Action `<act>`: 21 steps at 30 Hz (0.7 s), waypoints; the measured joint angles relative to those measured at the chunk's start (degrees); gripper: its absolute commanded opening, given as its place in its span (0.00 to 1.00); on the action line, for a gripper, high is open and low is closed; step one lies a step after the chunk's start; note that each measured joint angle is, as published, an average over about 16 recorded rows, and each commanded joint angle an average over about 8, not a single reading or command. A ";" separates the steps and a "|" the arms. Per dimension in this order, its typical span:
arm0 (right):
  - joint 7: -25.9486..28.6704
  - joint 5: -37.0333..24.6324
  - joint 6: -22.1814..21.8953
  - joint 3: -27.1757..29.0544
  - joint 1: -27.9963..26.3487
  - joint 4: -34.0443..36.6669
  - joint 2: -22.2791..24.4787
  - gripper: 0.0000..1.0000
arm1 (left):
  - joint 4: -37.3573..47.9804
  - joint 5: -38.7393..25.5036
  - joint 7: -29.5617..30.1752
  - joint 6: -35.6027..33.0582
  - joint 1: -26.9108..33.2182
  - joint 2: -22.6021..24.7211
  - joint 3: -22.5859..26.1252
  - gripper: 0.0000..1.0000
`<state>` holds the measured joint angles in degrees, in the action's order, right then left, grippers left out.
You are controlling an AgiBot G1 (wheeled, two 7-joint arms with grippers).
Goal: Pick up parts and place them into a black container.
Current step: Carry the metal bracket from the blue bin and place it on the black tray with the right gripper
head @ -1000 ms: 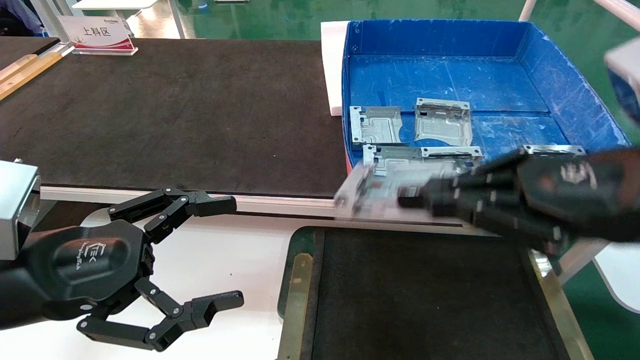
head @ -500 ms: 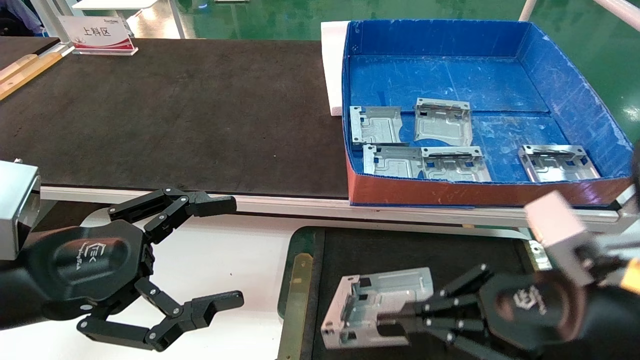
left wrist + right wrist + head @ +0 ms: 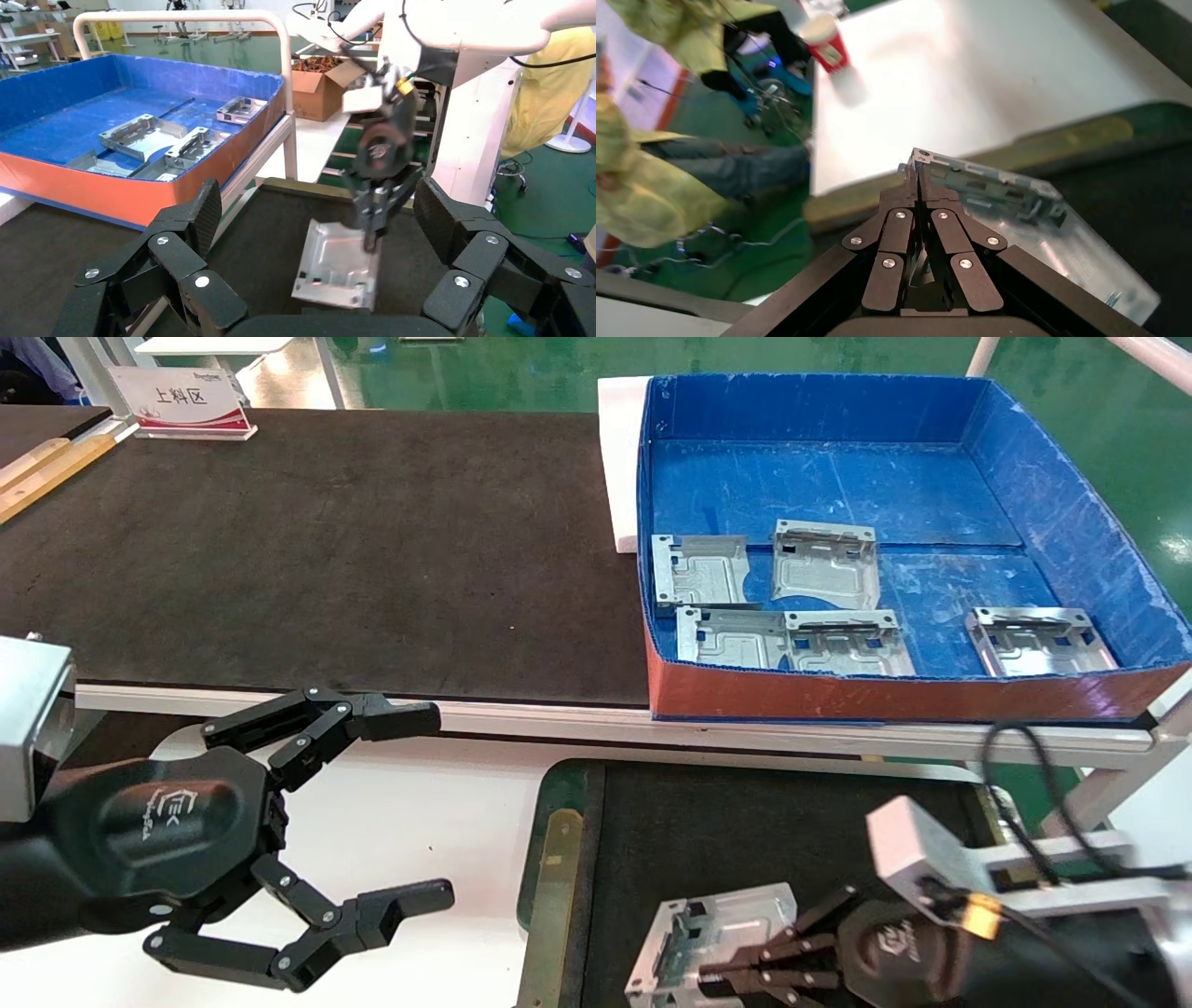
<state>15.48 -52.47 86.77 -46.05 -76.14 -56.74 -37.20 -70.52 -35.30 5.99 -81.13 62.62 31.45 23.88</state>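
Right claw (image 3: 722,975) clamped on part (image 3: 712,933), now lower over black container (image 3: 745,831); left claw (image 3: 424,808) parked, spread wide

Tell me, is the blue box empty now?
No, five metal parts lie on the floor of the blue box, seen from the head view.

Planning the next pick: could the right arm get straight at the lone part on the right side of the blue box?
Probably not yet. The right gripper is shut on a part over the black container. The lone part itself lies uncovered in the open-topped blue box.
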 measured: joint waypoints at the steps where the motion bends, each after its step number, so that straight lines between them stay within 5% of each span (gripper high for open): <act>1: -0.94 -0.85 -0.17 -0.29 -0.20 1.38 -0.88 0.00 | 0.00 0.00 0.00 0.00 0.00 0.00 0.00 1.00; 21: -29.53 -12.40 -1.18 -4.02 -7.88 31.63 -19.06 0.00 | 0.00 0.00 0.00 0.00 0.00 0.00 0.00 1.00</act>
<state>-14.05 -64.87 85.59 -50.07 -84.02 -25.11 -56.26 -70.52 -35.30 5.99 -81.13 62.62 31.45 23.88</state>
